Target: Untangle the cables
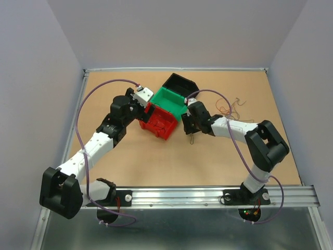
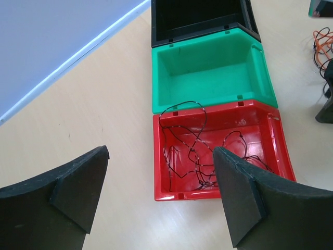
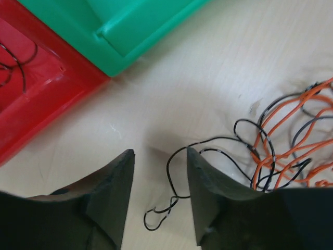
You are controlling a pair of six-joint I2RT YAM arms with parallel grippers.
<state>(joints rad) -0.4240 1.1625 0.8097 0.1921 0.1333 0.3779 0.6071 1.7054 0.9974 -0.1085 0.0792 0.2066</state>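
1. Left gripper [image 2: 161, 159]: I have it hovering above the red bin [image 2: 182, 197], jaws wide apart and holding nothing. From there it looks at a slant into the bin.
2. Red bin: holds one black cable [image 2: 195, 151], loosely looped on the floor. I judge this strand sorted.
3. Green bin [image 2: 208, 67] and black bin [image 2: 197, 15]: in a row beyond the red one, touching. I see nothing in either; probably one per cable colour.
4. Right gripper [image 3: 159, 156]: low over the table [image 1: 156, 161], just beside the green bin, jaws partly open. A black wire end [image 3: 174, 172] lies between the fingers, not pinched.
5. Tangle [image 3: 291, 135]: orange and black strands knotted together on the table to the right gripper's right. The black end leads out of it, which is why I place that gripper there. It looks ready to close and draw the strand free.
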